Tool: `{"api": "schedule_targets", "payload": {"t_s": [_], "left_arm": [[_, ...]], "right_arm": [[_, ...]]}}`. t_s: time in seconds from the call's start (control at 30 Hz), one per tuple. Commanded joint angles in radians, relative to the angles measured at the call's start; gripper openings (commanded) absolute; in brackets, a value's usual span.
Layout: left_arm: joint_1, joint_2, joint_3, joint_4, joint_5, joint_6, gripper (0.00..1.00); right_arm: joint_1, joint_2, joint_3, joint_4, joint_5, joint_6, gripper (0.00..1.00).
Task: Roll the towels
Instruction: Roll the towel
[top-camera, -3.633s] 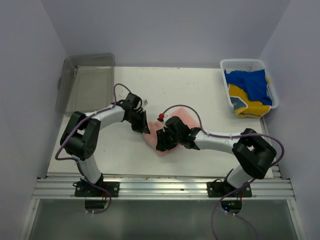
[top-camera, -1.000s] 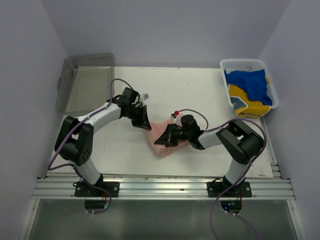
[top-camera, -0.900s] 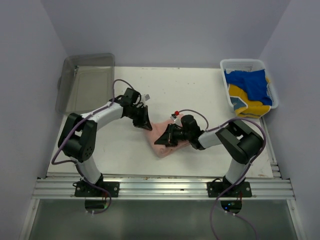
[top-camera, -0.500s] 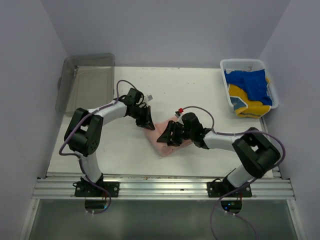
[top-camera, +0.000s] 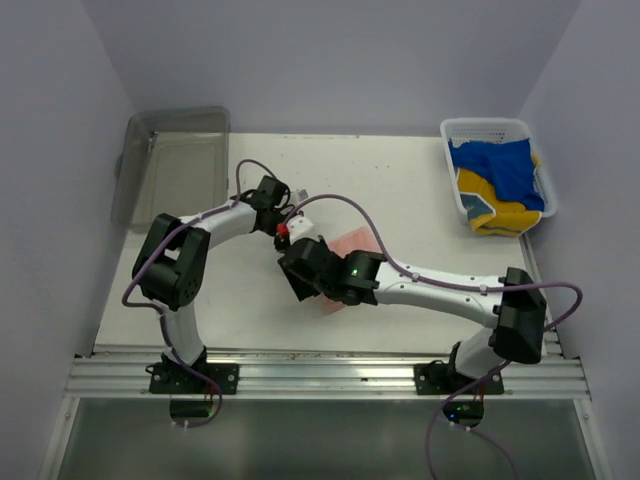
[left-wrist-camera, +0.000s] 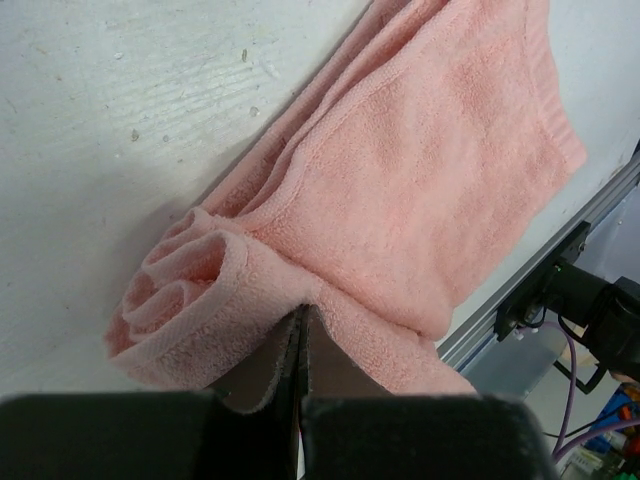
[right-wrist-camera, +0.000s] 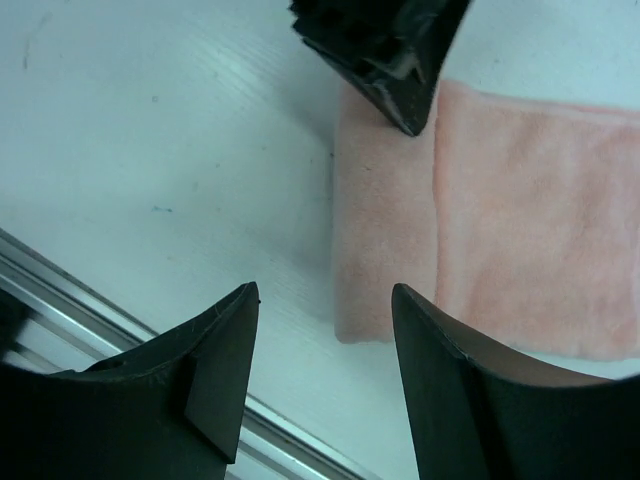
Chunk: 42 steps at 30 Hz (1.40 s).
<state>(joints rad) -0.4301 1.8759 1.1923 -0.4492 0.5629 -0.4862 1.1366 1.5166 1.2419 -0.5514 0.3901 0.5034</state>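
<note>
A pink towel (top-camera: 352, 245) lies partly folded at mid-table. In the left wrist view it (left-wrist-camera: 440, 170) has a small rolled end (left-wrist-camera: 175, 290) at the left. My left gripper (top-camera: 284, 229) is at the towel's far left corner. Its jaws (left-wrist-camera: 300, 318) are shut, with a towel fold pinched at the tips. My right gripper (top-camera: 303, 272) hovers open above the towel's near left end. In the right wrist view its jaws (right-wrist-camera: 325, 292) straddle the folded strip (right-wrist-camera: 385, 240), apart from it. The left gripper's black tip (right-wrist-camera: 390, 50) shows at the top.
A white basket (top-camera: 460, 128) with blue and yellow towels (top-camera: 500, 185) stands at the far right. A clear plastic bin (top-camera: 175, 165) sits at the far left. The metal rail (top-camera: 320, 375) runs along the table's near edge.
My right arm has risen and stretches across the towel, with its gripper open over the near left end. My left gripper has stayed at the far left corner.
</note>
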Motion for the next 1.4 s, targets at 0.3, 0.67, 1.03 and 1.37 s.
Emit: {"api": "schedule_targets", "payload": {"t_s": [0.3, 0.67, 1.03, 1.37], "left_arm": [[-0.016, 0.063, 0.010, -0.022, -0.083, 0.055, 0.00], [-0.018, 0.072, 0.023, -0.026, -0.080, 0.055, 0.00], [-0.018, 0.072, 0.036, -0.031, -0.069, 0.054, 0.00], [-0.013, 0.049, 0.035, -0.032, -0.074, 0.031, 0.20]], "right_arm": [[0.114, 0.232, 0.099, -0.088, 0.232, -0.321, 0.62], [0.112, 0.324, -0.028, -0.013, 0.224, -0.261, 0.68], [0.097, 0.373, -0.125, 0.076, 0.178, -0.204, 0.67], [0.026, 0.337, -0.257, 0.232, -0.023, -0.097, 0.35]]}}
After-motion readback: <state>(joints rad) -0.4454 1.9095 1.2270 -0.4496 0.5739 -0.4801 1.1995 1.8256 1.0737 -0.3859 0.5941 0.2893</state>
